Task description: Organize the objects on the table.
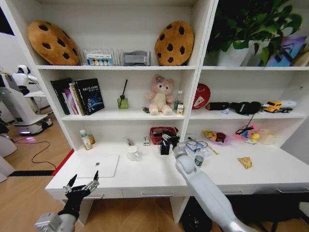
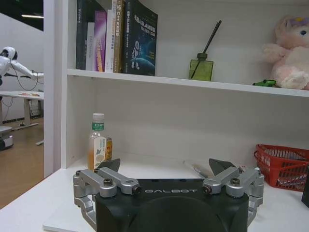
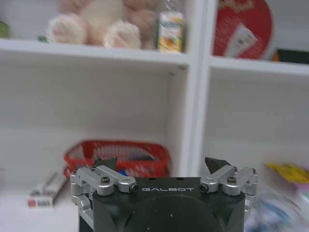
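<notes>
A thin silver laptop lies shut on the white table at its left end. A white-capped bottle stands behind it by the shelf wall. A dark pen lies farther back on the top. My left gripper hangs open at the table's front left edge, just before the laptop, holding nothing. My right gripper is open and empty above the middle of the table, facing a red basket.
A white cup and a small box sit mid-table. Clear cups, a yellow packet and toys lie to the right. Books, a pink bear and cookie cushions fill the shelves. Another robot stands far left.
</notes>
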### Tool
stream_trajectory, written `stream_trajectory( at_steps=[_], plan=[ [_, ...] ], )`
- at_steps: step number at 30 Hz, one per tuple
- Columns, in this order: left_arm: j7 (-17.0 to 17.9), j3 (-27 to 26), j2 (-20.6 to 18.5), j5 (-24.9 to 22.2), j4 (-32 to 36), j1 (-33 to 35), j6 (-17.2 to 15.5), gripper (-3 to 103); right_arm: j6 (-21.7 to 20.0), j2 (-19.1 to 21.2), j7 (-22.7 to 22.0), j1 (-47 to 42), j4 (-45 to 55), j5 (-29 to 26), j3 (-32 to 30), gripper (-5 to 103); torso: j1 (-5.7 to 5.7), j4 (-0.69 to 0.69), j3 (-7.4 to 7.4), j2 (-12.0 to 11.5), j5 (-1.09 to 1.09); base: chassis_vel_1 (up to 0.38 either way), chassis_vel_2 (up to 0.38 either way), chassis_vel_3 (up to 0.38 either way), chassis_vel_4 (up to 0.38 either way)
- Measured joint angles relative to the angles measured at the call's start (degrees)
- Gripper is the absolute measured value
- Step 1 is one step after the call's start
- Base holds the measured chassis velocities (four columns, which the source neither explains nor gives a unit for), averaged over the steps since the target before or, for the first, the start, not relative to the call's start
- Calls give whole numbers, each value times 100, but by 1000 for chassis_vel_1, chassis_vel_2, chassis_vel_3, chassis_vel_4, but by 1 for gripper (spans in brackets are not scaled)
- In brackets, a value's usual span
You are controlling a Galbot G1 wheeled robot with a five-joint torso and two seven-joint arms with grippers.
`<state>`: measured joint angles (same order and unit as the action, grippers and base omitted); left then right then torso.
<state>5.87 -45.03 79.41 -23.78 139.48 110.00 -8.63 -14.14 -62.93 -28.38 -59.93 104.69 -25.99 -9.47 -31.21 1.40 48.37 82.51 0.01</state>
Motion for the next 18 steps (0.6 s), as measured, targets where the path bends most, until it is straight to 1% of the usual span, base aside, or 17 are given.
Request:
stream_trajectory(
  at_steps=[1,2,3,4,6,7,8,10,18],
  plan=[
    [2,-1,0,0,0,0,0,100,-175,-28,-162,-492,216,-85,-198,100,1,-2,0,0,0,0,0,0,0],
    [2,-1,0,0,0,0,0,100,-175,-28,-162,-492,216,-85,-198,100,1,-2,0,0,0,0,0,0,0],
    [1,-1,0,1,0,0,0,100,-290,-101,-274,-826,330,-148,-342,100,1,-3,0,0,0,0,0,0,0],
    [1,-1,0,1,0,0,0,100,-290,-101,-274,-826,330,-148,-342,100,1,-3,0,0,0,0,0,0,0],
    [2,-1,0,0,0,0,1,100,-370,-288,-485,-1144,369,-253,-497,100,1,-5,0,0,-1,0,0,0,0],
    [2,-1,0,0,0,0,1,100,-370,-288,-485,-1144,369,-253,-497,100,1,-5,0,0,-1,0,0,0,0],
    [1,-1,0,0,0,0,0,100,-355,-426,-582,-1164,261,-256,-590,100,1,-8,0,0,-1,0,0,0,0],
    [1,-1,0,1,0,0,0,100,-330,-517,-703,-1107,119,-282,-682,100,0,-9,1,0,0,0,0,0,0],
    [1,0,0,0,0,0,0,100,-317,-448,-819,-962,-122,-194,-998,100,-1,-6,1,-1,-1,0,0,0,0]
  ],
)
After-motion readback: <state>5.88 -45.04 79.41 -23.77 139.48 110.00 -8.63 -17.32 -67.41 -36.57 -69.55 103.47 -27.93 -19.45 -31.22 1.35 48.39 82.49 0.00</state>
